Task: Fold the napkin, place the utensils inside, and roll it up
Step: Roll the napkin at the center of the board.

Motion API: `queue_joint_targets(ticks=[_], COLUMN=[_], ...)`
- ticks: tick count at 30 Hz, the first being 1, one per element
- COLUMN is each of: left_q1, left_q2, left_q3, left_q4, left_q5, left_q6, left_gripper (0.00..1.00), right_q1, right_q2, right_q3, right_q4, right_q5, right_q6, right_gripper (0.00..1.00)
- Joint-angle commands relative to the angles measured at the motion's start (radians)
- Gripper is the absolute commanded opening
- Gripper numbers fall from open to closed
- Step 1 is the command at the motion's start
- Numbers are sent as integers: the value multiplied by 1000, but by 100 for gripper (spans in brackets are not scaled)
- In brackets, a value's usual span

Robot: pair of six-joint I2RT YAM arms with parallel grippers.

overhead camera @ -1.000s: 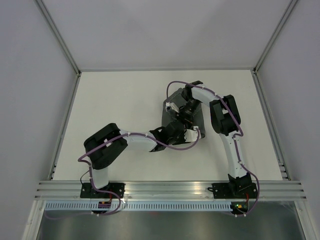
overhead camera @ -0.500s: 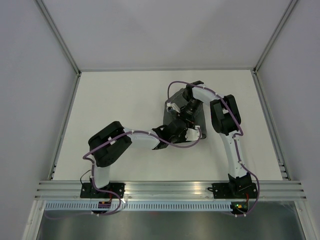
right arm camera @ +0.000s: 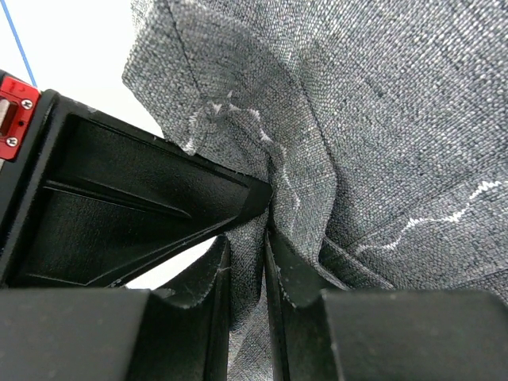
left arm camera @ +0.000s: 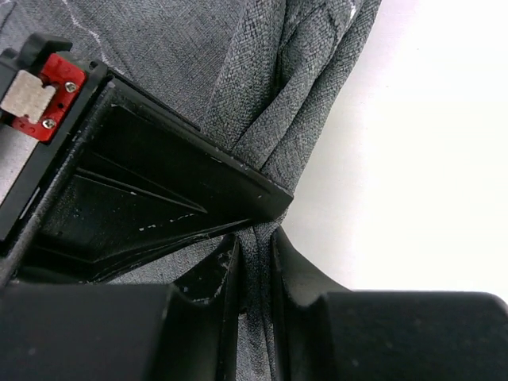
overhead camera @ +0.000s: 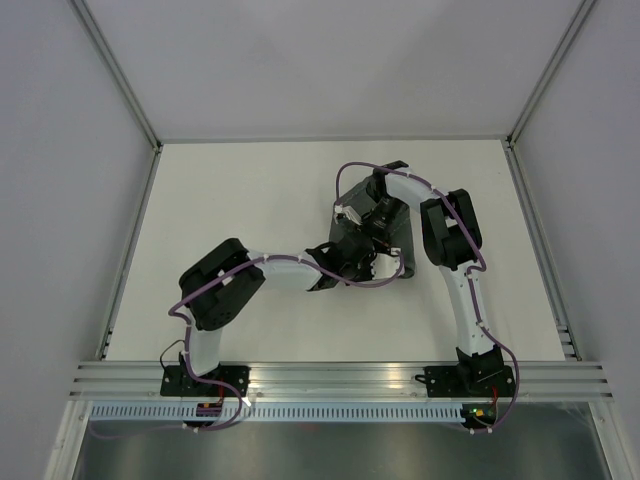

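Observation:
The dark grey napkin (overhead camera: 400, 248) lies bunched right of the table's centre, mostly under both arms. My left gripper (overhead camera: 368, 262) is shut on a folded edge of it; in the left wrist view the gripper (left arm camera: 255, 266) pinches the cloth (left arm camera: 270, 71) beside bare white table. My right gripper (overhead camera: 366, 226) is shut on another fold; in the right wrist view the gripper (right arm camera: 248, 262) squeezes the cloth (right arm camera: 381, 119), which shows a pale stitched line. No utensils are in view.
The white table (overhead camera: 250, 200) is walled by pale panels at the back and sides. A metal rail (overhead camera: 340, 378) runs along the near edge by the arm bases. Purple cables loop round both arms.
My left arm has reached a little further right and toward the back, and its open gripper has just closed on the napkin edge. The right arm has barely moved.

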Motion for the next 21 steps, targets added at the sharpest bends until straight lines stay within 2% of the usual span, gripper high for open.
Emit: queue_joint_targets(ticks=[1,7,14,21], left_q1=[21,46,90,128], left_q2=[56,66,87,106], left_q3=[30,62,107,151], left_q4=[-68,-141,-209,-270], left_q5=[89,170,295,370], left_q6=[-67,-110,-164,-187], left_gripper=[4,2,2,2], right_q1=[5,-9,-45,-84], right_q2=[75,38,-36,-120], right_q3=[-18,-25,-21,-13], right_q4=[110,104,83,72], right_q5=[147,108,35,-19], right_q6=[-71,-66,-51,-22], right_gripper=[14,19,44,53])
